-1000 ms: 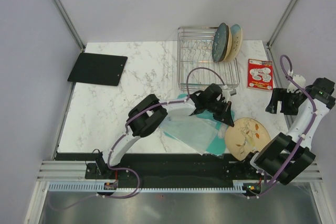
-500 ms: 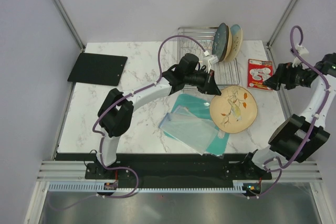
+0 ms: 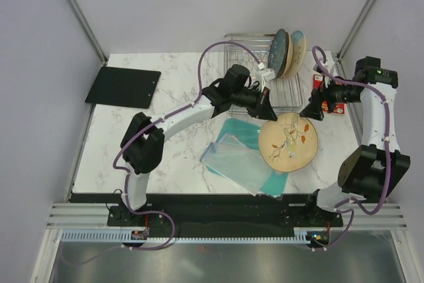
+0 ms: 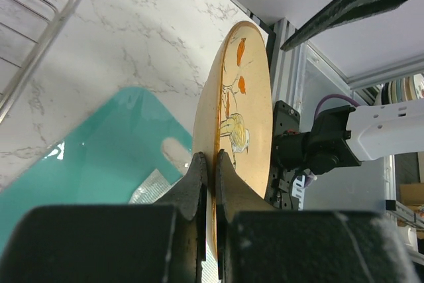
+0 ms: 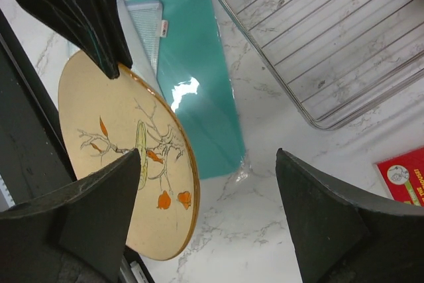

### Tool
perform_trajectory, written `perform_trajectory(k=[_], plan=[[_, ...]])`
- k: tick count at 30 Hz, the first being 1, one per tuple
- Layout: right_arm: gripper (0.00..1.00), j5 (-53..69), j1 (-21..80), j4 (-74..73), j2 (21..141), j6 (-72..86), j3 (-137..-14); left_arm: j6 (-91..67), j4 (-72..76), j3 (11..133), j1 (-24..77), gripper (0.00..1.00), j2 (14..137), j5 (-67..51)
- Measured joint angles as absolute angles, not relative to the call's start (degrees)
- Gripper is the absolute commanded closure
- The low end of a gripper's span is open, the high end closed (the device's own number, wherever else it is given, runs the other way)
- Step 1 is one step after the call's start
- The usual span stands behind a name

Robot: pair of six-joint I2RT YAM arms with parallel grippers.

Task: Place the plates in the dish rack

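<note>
Read the clock from the overhead view, with 12 at the far edge of the white marble table (image 3: 165, 130).

Your left gripper (image 3: 267, 112) is pinching the round tan plate with the orange-leaf sprig (image 3: 288, 142) at the plate's 11 o'clock rim. In the left wrist view, its two black fingers (image 4: 199, 180) press together on the thin edge of that plate (image 4: 244, 107). The plate faces up towards the overhead camera and sits at about 4 o'clock above the table. It overlaps the right end of the teal rectangular cutting board (image 3: 242, 157). It is held clear of the board.

Your right gripper (image 3: 309, 110) is spread wide and holds nothing. It sits at the plate's 1 o'clock rim. In the right wrist view, the open fingers (image 5: 89, 207) frame the sprig side of the plate (image 5: 112, 130), with the left gripper (image 5: 106, 64) clamped on the far rim. You cannot tell whether the right fingers touch the plate.

The silver wire dish rack (image 3: 229, 74) stands at 1 o'clock on the table, just beyond the left gripper. Three plates stand upright together at its right end, a plain dark grey-blue one, a tan one and a cream-and-light-blue one (image 3: 298, 48).

The small red-and-white card (image 3: 333, 106) lies at 2 o'clock, partly hidden by the right arm. The flat black rectangular mat (image 3: 122, 87) lies at 10 o'clock, well apart from everything else.
</note>
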State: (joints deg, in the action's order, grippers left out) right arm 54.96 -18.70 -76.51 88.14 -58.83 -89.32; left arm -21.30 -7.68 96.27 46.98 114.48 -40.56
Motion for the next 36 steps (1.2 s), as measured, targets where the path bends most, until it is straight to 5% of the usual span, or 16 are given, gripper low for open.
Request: perform_trajectory(k=[14,17,20,21,23,28,29,30,31,34,36], plan=[[0.13,49.2,-17.3,-77.2,93.5,-65.4,-86.2,-18.8,-8.4,100.6,44.4,0.97,114.5,-40.5],[0.25,50.0,-16.2,-77.2,96.4,-65.4,-85.8,-18.5,-8.6,101.0,44.1,0.97,114.5,-40.4],[0.53,51.3,-15.1,-77.5,98.7,-65.2,-85.6,-18.0,-9.1,101.0,43.9,0.97,114.5,-39.8],[0.72,51.9,-14.8,-77.7,99.4,-64.9,-85.6,-17.8,-9.4,101.0,43.8,0.98,114.5,-39.3],[0.91,53.6,-14.1,-78.2,100.6,-64.1,-85.7,-17.0,-9.7,101.0,43.6,0.98,114.5,-38.7],[1.00,54.6,-13.0,-78.5,101.8,-62.6,-87.3,-13.8,-10.2,101.4,41.8,0.94,114.6,-36.4],[1.00,54.5,-12.7,-78.3,101.9,-62.0,-88.1,-12.8,-10.6,101.9,41.6,0.85,114.6,-35.9],[1.00,54.5,-12.5,-77.9,101.9,-61.5,-89.0,-11.7,-10.8,102.3,41.3,0.69,114.5,-35.4],[1.00,54.6,-12.4,-77.5,101.9,-60.6,-90.5,-10.7,-10.5,102.6,41.1,0.43,114.4,-34.7],[1.00,54.8,-12.0,-77.3,102.0,-57.9,-94.7,-7.6,-12.3,102.8,39.4,0.00,112.1,-30.2],[1.00,55.2,-12.0,-77.3,102.0,-53.6,-99.9,-5.9,-14.3,102.6,36.1,0.00,109.4,-25.1]])
